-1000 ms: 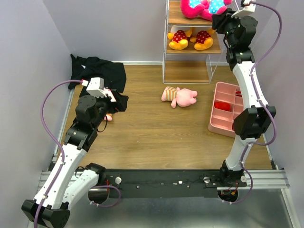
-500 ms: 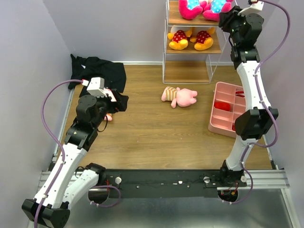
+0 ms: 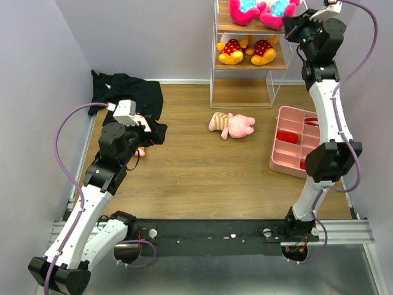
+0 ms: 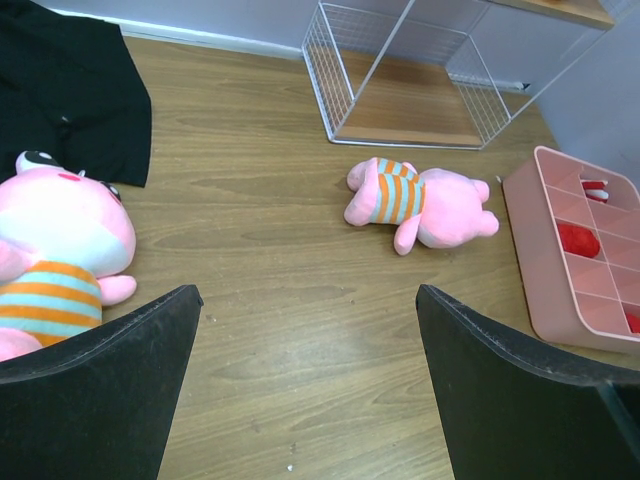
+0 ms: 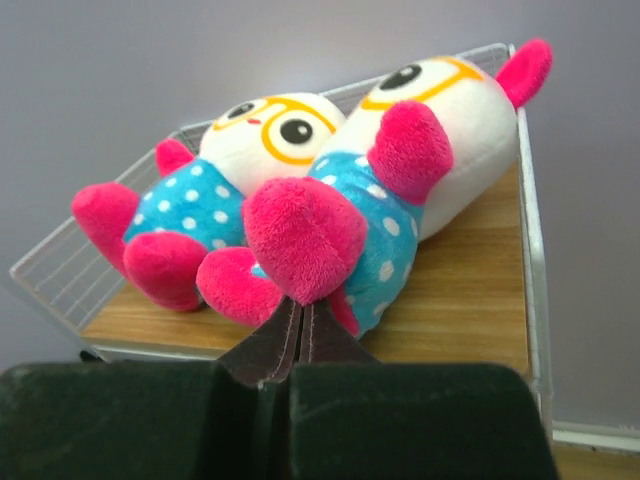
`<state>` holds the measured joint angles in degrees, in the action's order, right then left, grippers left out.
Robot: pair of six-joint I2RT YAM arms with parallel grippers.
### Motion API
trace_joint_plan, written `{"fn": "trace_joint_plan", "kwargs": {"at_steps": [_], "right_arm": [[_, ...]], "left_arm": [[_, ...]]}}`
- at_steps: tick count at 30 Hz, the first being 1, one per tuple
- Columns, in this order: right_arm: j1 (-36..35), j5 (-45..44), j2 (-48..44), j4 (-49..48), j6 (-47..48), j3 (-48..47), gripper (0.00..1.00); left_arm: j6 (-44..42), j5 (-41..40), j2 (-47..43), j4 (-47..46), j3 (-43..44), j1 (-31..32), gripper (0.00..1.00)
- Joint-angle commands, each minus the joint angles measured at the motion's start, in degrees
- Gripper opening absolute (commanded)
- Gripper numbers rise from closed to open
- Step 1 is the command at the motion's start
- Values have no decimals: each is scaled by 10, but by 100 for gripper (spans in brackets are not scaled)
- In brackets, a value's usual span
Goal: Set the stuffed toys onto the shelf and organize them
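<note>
Stuffed toys on shelf, two on wooden table, lilac walls; left gripper wide apart, right gripper closed.

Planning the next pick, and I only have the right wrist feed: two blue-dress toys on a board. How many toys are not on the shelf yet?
Observer: Two, both pale pink in striped shirts. The first striped toy lies on the table in front of the shelf.
Operator: And the other?
Observer: The second striped toy lies beside the black cloth, just left of the left gripper, which is open and holds nothing.
Operator: Where are the yellow ones?
Observer: The yellow toys sit side by side on the middle board, below your blue-dress pair.
</note>
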<state>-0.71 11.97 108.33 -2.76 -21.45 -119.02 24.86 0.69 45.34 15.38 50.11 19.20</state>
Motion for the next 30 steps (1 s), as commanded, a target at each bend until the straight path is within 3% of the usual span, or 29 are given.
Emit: {"fn": "trace_joint_plan", "kwargs": {"at_steps": [1,3,4,5,8,10,13,19,24,30], "right_arm": [[25,62,46,42,-40,-98,1],[26,76,55,50,-39,-114,2],[26,74,55,58,-38,-115,8],[26,72,53,63,-38,-113,26],[26,47,36,89,-35,-105,52],[26,28,27,108,-32,-103,57],[26,-1,-1,132,-33,-74,63],[26,-53,-84,181,-52,-13,65],[21,-40,-156,126,-98,100,66],[-45,-75,-122,73,-121,86,70]], "left_arm": [[-4,10,-6,-16,-6,-2,99],[-4,7,-9,-17,-8,-2,99],[-4,6,-9,-18,-8,-3,99],[-4,5,-8,-18,-9,-3,99],[-3,9,-3,-17,-7,-2,99],[-3,12,-3,-17,-6,-3,99],[-3,11,-6,-17,-7,-3,99],[-3,9,-13,-17,-9,-3,99],[-3,7,-16,-16,-8,-3,99],[-4,5,-21,-15,-8,-3,99]]}}
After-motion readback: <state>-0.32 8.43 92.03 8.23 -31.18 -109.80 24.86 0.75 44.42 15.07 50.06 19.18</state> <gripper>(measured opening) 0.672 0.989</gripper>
